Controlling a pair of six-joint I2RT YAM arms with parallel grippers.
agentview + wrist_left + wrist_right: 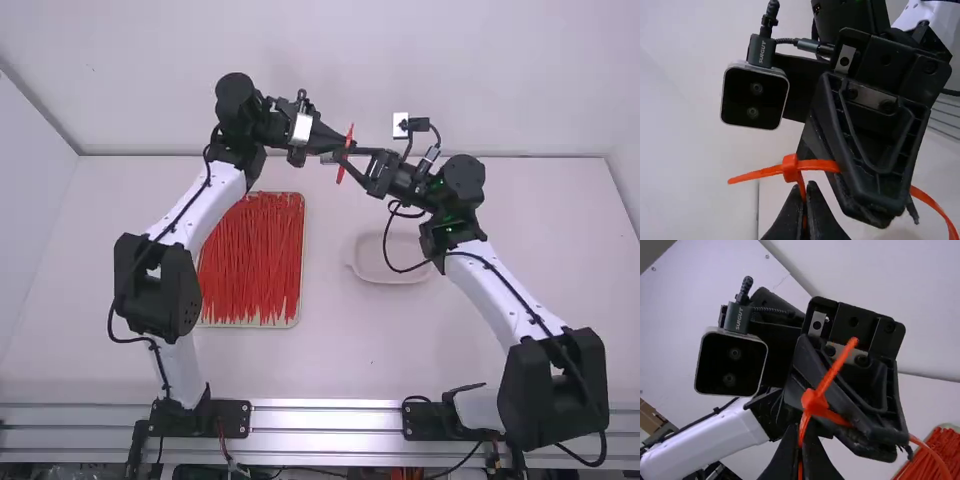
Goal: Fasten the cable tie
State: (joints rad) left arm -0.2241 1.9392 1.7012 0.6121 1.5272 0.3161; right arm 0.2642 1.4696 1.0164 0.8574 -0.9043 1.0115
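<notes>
One orange-red cable tie [345,152] is held in the air above the back of the table, between both grippers. In the left wrist view its square head [789,168] sits on the strap, with a short tail sticking out to one side. My left gripper [805,192] is shut on the strap just beside the head. My right gripper [801,436] is shut on the tie under its head [810,400]. In the high view the left gripper [328,150] and right gripper [358,166] meet nose to nose at the tie.
A tan tray [295,322] on the table's left half holds many loose red cable ties [250,258]. A shallow white dish [372,272] lies right of the middle, under the right arm. White walls stand close behind and at the left.
</notes>
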